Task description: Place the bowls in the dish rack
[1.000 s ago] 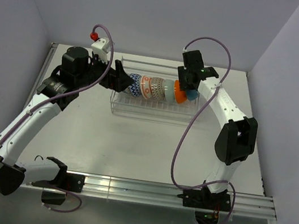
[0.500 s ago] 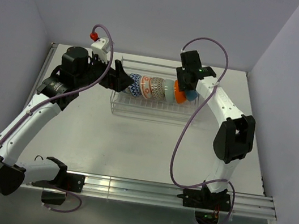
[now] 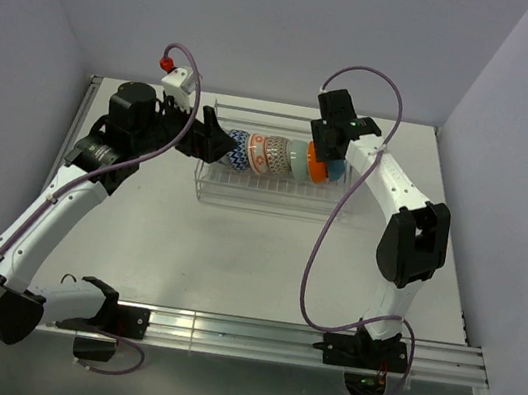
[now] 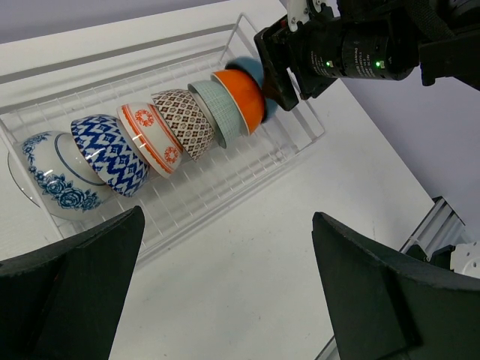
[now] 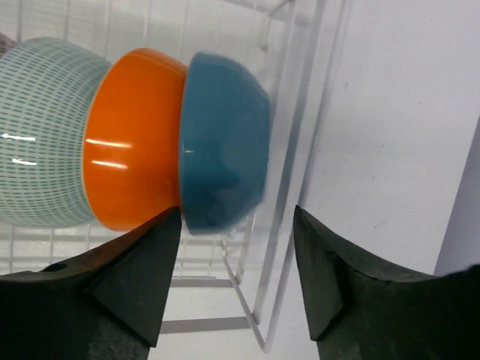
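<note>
**Top external view.** The dish rack (image 3: 245, 190) holds a single row of bowls (image 3: 279, 155) standing on edge, and the row runs along the rack's long axis. The left gripper (image 3: 214, 144) sits at the rack's left end. The right gripper (image 3: 324, 155) hangs over the right end, above the orange bowl (image 3: 317, 172) and the blue bowl (image 3: 337, 169). The right arm is clearly the nearer one to that end bowl.

**Left wrist view.** The left gripper's fingers (image 4: 67, 292) are spread wide and hold nothing. They point along the rack (image 4: 206, 187) from its left end, apart from the nearest bowl. The row leans away towards the right end, where the right gripper (image 4: 277, 75) stands just beside the orange bowl (image 4: 244, 101) and the blue bowl (image 4: 247, 69).

**Right wrist view.** The right gripper (image 5: 236, 217) has its fingers (image 5: 135, 277) parted and grips nothing. The blue bowl (image 5: 221, 139) lies straight ahead of the gap between them. It is nested against the orange bowl (image 5: 131, 139) and sits just inside the rack's end wall (image 5: 304, 127). A pale green bowl (image 5: 41, 131) follows further along the row. The left fingertip may brush the blue bowl's lower edge, but this angle does not settle it.

Every bowl in view appears to be racked. The next move is probably a further opening of the right gripper, beside the blue bowl.
</note>
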`<state>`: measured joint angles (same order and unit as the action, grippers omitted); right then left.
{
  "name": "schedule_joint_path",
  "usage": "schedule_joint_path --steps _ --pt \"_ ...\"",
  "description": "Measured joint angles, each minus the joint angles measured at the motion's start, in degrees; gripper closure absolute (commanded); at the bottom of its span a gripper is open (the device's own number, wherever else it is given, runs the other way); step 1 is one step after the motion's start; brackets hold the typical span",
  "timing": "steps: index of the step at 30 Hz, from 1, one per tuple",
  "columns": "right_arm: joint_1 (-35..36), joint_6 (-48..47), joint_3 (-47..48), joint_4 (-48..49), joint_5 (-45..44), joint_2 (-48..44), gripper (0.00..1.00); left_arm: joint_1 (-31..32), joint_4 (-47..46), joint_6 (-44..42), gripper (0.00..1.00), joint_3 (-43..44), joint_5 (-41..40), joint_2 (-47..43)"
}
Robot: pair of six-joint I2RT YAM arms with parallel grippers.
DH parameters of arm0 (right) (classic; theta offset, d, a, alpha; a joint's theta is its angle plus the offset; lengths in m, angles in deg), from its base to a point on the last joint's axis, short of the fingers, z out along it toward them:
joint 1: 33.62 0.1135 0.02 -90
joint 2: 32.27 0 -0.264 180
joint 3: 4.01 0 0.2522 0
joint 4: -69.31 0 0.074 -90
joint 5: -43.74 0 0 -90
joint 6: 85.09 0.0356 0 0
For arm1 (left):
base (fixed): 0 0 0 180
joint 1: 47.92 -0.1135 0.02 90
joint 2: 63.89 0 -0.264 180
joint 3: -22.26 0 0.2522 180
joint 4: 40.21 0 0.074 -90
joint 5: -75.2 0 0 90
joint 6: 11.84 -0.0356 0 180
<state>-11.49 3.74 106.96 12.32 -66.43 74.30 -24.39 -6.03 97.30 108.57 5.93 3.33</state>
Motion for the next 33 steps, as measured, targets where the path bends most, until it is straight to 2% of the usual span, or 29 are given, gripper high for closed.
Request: schedule_joint_path --steps 1,5,17,22,33 --pt "-0.07 -0.09 0.0 -0.26 -0.5 0.0 0.23 0.0 0.0 0.0 0.01 0.0 0.0 0.0" --pt "-0.26 -0.33 0.2 -1.09 -1.92 0.02 0.18 0.0 0.02 -0.09 0.0 0.0 0.04 0.0" --pt "-0.26 -0.79 0.31 -1.9 -1.01 0.02 0.18 -0.11 0.09 -0.26 0.01 0.0 0.46 0.0" --pt "-0.26 -0.87 0.31 -2.14 1.4 0.0 0.24 -0.11 0.09 -0.42 0.0 0.0 0.46 -0.02" --pt "-0.26 0.02 2.73 -4.37 5.79 -0.04 0.19 -0.11 0.33 -0.42 0.01 0.0 0.46 -0.48"
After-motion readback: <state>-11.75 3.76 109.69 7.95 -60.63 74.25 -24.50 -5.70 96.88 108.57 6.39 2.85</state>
